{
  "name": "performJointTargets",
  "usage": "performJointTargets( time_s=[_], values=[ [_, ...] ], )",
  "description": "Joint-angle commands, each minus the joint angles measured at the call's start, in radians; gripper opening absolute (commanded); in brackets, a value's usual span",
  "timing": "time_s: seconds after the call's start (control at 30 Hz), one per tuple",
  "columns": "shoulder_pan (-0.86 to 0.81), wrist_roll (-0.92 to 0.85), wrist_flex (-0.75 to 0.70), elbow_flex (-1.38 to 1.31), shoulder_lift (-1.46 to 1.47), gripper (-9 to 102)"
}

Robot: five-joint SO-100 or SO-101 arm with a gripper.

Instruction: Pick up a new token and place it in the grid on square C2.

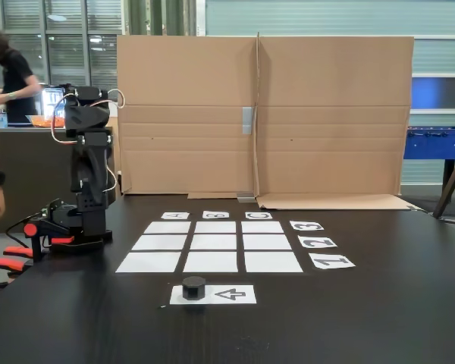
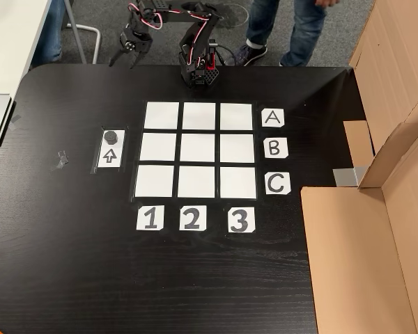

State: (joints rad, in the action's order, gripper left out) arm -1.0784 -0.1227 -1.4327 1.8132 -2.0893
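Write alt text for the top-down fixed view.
A black token sits on a white arrow strip left of a 3x3 paper grid, all squares bare, on a black table. The folded arm sits at the far edge, claw hanging off it.

In the top-down fixed view, the token [image 2: 111, 136] is set on the arrow strip [image 2: 111, 154], left of the grid [image 2: 198, 149] on the counter [image 2: 70, 264].

Black token [image 2: 111, 136] upright on arrow strip, beside grid [image 2: 197, 149]; square C2 [image 2: 196, 182] blank.
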Motion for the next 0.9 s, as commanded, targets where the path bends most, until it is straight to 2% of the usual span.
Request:
performJointTargets(
  time_s=[0.0,0.43,0.87],
  values=[
    [0.012,0.003,-0.029,-0.140,0.107,32],
    [0.018,0.005,-0.158,-0.600,0.512,41],
    [0.084,0.008,-0.189,-0.839,0.805,43]
  ],
)
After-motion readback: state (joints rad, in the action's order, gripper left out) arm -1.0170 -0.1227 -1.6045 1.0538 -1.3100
